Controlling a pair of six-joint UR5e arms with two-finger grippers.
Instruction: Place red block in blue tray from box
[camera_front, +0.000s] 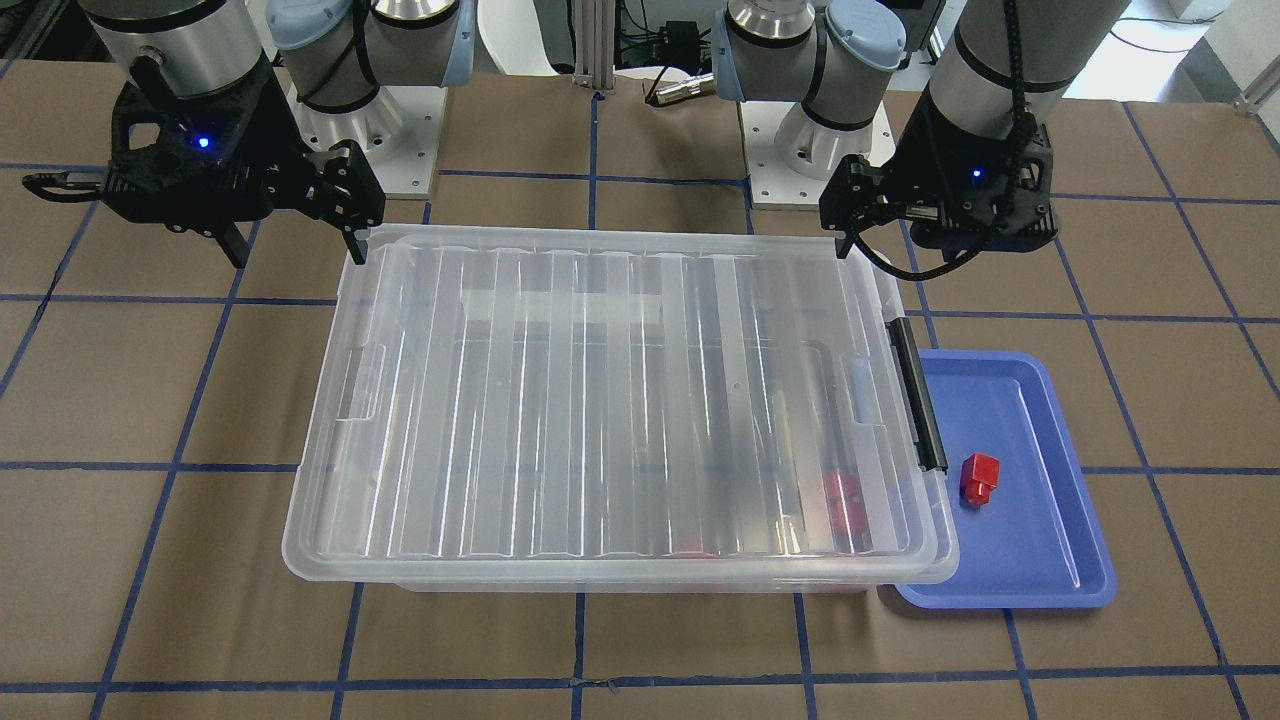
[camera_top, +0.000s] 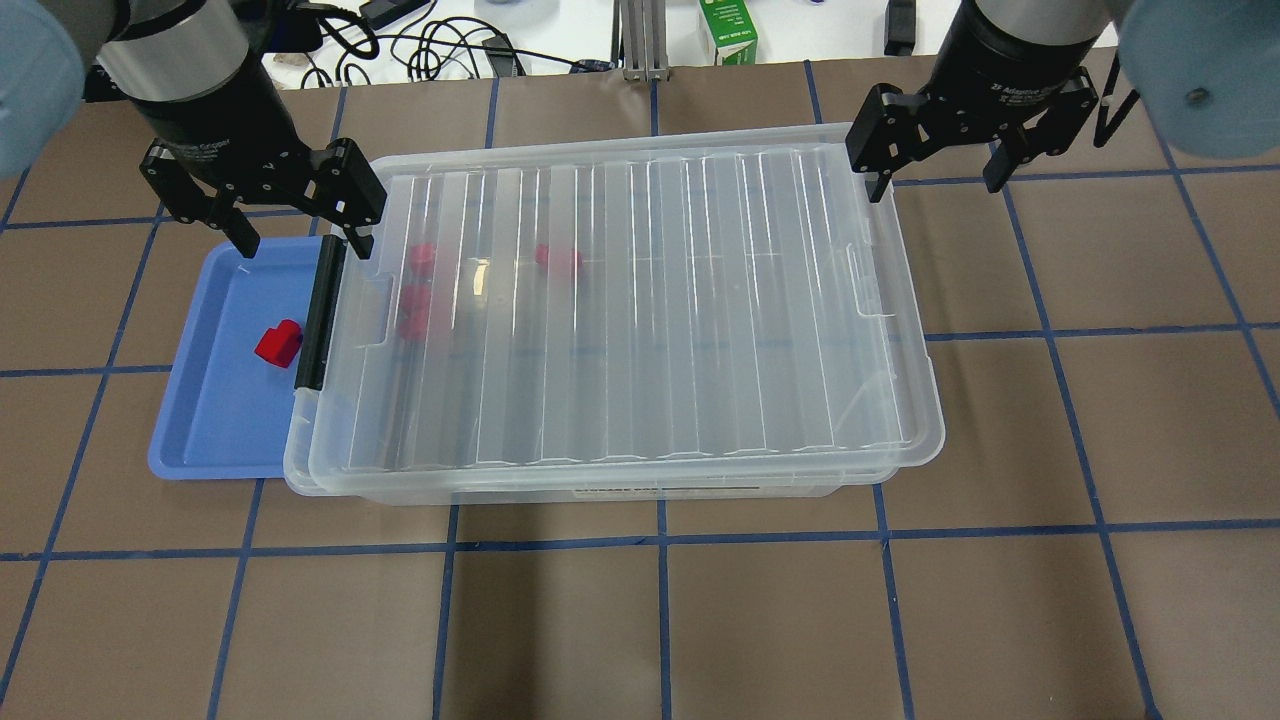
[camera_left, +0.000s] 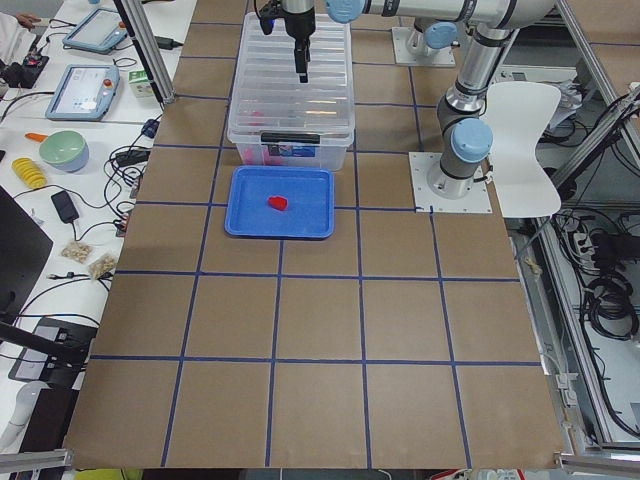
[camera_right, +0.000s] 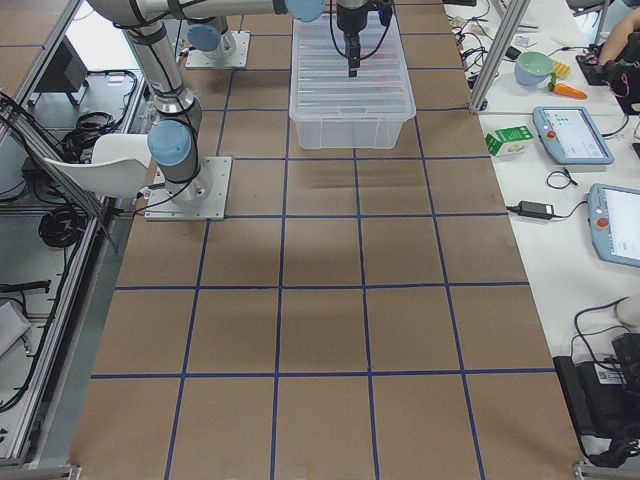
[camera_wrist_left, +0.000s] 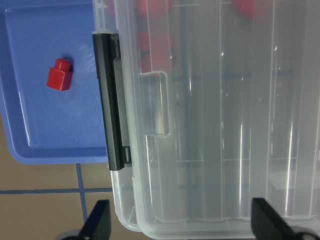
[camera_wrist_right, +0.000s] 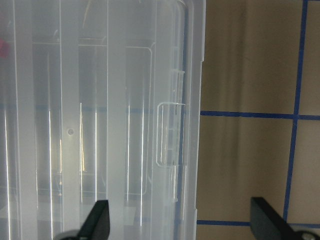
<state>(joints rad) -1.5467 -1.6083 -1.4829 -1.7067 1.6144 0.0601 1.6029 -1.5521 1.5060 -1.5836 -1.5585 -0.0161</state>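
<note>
Black fingers on the left gripper are spread wide with nothing between them. Same deal on the right gripper: its fingers are apart and empty too. Both hang well above the box, the left one over the end with the black latch bar and the right one over the opposite end. My guess is I've got them parked up there to stay off the lid and out of each other's way.

The lid sits on the box, looking slightly skewed from overhead. The blurry red shapes under it are the spare blocks.

The red block that matters lies on the floor of the blue tray, on the side nearest the latch bar and touching nothing else. The tray is snugged up against the box's latch end, which keeps the carry short. Looks to me like the job's basically done.
</note>
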